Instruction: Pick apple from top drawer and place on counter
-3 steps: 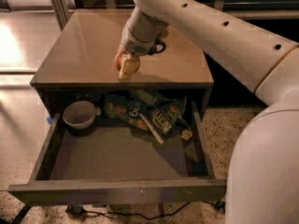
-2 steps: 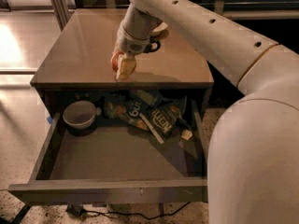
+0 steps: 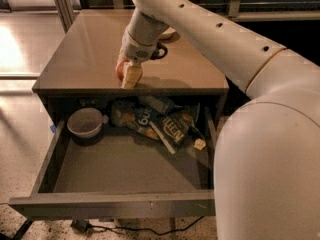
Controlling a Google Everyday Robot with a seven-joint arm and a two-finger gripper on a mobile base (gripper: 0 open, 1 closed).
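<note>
My gripper (image 3: pixel 128 75) is down at the front edge of the counter (image 3: pixel 85 54), fingertips almost touching the surface. It is shut on the apple (image 3: pixel 120 69), whose red side shows just left of the pale finger (image 3: pixel 132 75); most of the apple is hidden by the fingers. The top drawer (image 3: pixel 120 164) is pulled fully open below, its front panel (image 3: pixel 110 206) nearest me.
In the drawer a small grey bowl (image 3: pixel 85 122) sits at the back left, and several dark snack bags (image 3: pixel 155 121) lie at the back middle and right. A pale object (image 3: pixel 167 33) sits on the counter behind my arm. Pale floor (image 3: pixel 15 109) lies to the left.
My gripper with the apple has moved slightly left and lower, down to the counter's front edge. The drawer contents have not moved.
</note>
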